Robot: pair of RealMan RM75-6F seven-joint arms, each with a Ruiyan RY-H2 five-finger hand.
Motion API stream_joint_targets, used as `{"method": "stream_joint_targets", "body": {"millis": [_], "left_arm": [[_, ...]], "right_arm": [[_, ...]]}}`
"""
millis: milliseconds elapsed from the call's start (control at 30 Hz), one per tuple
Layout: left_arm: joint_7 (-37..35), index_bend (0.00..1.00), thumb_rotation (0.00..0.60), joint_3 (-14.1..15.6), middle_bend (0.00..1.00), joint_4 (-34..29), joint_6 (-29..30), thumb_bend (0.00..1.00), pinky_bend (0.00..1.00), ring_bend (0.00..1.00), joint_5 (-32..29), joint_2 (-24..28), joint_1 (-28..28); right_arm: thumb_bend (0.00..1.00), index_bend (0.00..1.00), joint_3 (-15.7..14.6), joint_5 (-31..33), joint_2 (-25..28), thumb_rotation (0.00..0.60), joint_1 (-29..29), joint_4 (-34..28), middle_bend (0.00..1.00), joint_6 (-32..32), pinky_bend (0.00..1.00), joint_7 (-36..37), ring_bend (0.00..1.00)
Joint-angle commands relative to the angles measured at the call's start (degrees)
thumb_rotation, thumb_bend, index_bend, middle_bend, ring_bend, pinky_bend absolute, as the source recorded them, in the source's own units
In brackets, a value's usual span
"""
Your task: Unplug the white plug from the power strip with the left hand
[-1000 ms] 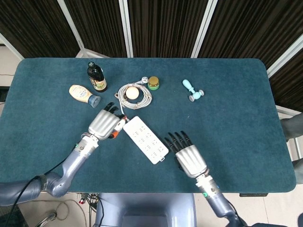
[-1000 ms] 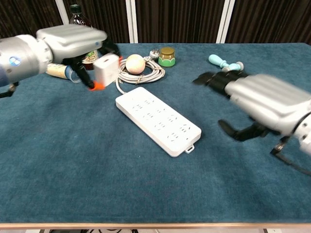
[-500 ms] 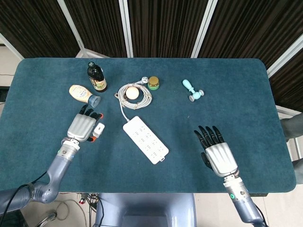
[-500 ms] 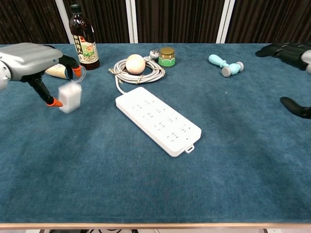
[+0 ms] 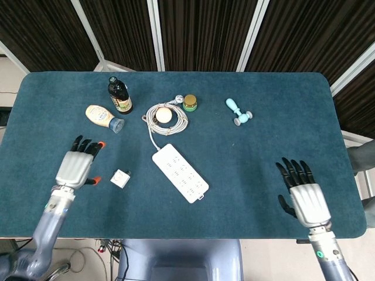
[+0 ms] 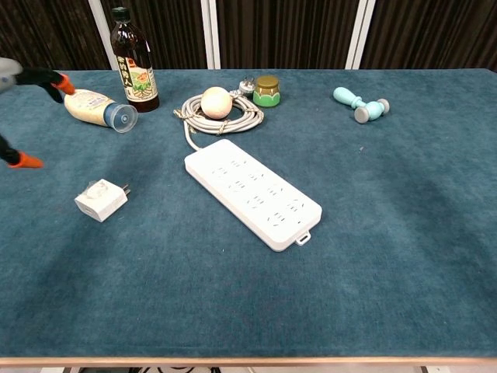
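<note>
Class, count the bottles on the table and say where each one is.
2: a dark bottle stands upright at the far left; a cream bottle lies beside it.

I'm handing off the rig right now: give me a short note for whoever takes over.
Left hand: open, holding nothing, beside the white plug and apart from it.
Right hand: open, idle at the table's near right edge.
White plug lies on the cloth, prongs showing, clear of the power strip, which sits mid-table with its cord coiled behind it.
Done: plug is out and set down.
Left: nothing of the unplugging.
</note>
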Motion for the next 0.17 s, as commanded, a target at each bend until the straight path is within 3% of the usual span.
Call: {"method": "stream_joint_targets", "body": {"millis": [33, 167], "left_arm": [[-5.7, 0.15, 0.600, 5.1, 0.17, -4.0, 7.9, 0.01, 0.01, 0.07, 7.5, 3.4, 7.5], [-8.6, 0.11, 0.600, 8.2, 0.12, -3.5, 12.9, 0.01, 0.00, 0.03, 12.1, 5.2, 12.4]], "right_arm": [[0.44, 0.00, -1.1, -1.6, 2.5, 0.600, -3.2, 2.9, 0.00, 3.7, 0.00, 6.2, 0.00], [0.43, 0.00, -1.0, -2.3, 4.0, 0.600, -5.1, 5.9, 0.00, 6.4, 0.00, 10.2, 0.00]]}}
